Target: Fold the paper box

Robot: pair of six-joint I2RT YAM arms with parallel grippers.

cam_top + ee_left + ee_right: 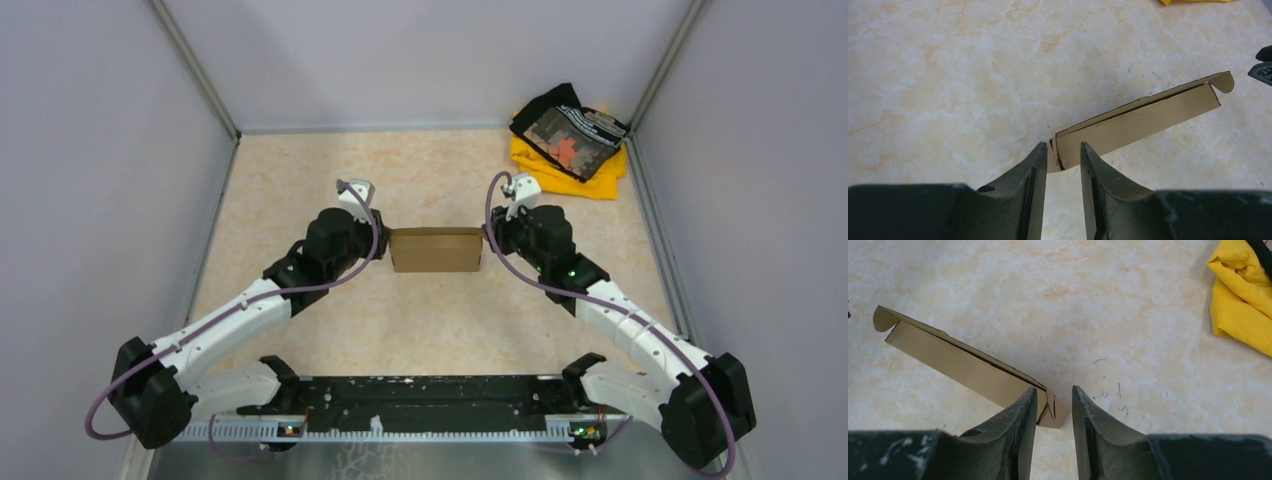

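Left wrist view shows the left gripper (1063, 152) with narrowed fingers straddling one end corner of the paper box (1138, 122); the right gripper (1054, 397) straddles the opposite end corner. Mid-table, the box looks nearly closed. Next, I'd judge, both must press the ends home.

A pile of cloth (570, 140) lies in the upper right of the top view, on the beige marbled tabletop (300, 180) close to the far corner. A black patterned piece with reddish marks rests on top of a yellow piece. Grey walls (100, 150) enclose the tabletop on three sides.

In the right wrist view the yellow cloth (1240, 295) fills the upper right corner, and small dark scuffs (1110, 390) mark the tabletop at centre.
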